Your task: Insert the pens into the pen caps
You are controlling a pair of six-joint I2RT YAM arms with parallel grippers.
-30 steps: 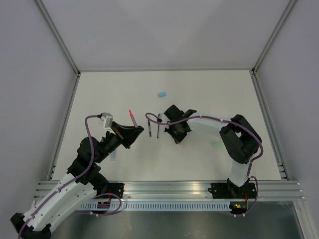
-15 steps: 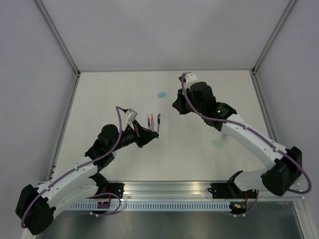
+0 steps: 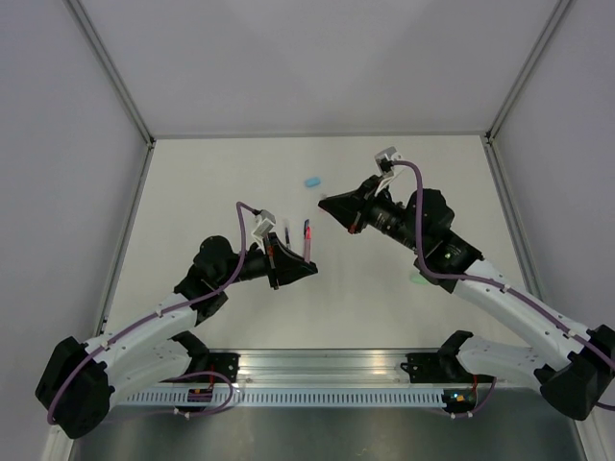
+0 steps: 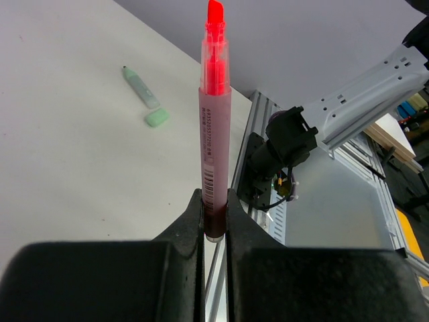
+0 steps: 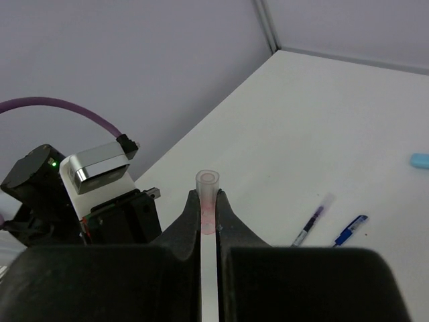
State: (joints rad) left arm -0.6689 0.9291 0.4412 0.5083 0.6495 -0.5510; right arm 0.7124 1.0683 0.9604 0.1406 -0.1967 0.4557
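My left gripper (image 3: 307, 265) (image 4: 214, 201) is shut on the pink pen (image 4: 214, 127), uncapped, tip pointing away from the fingers; it also shows in the top view (image 3: 307, 234). My right gripper (image 3: 325, 204) (image 5: 208, 202) is shut on a clear, pink-tinted pen cap (image 5: 208, 189), open end outward, held above the table facing the left gripper, a short gap apart. A dark pen (image 5: 314, 220) and a blue pen (image 5: 350, 229) lie on the table below. A light blue cap (image 3: 311, 181) lies farther back.
A pale green marker (image 4: 141, 87) and its green cap (image 4: 156, 118) lie on the table at the right, partly under my right arm (image 3: 420, 279). The left arm's wrist camera (image 5: 100, 164) is close in front of the right gripper. Grey walls enclose the table.
The left gripper has moved right with the pink pen. The right arm rose from the table, then turned to face the left gripper.
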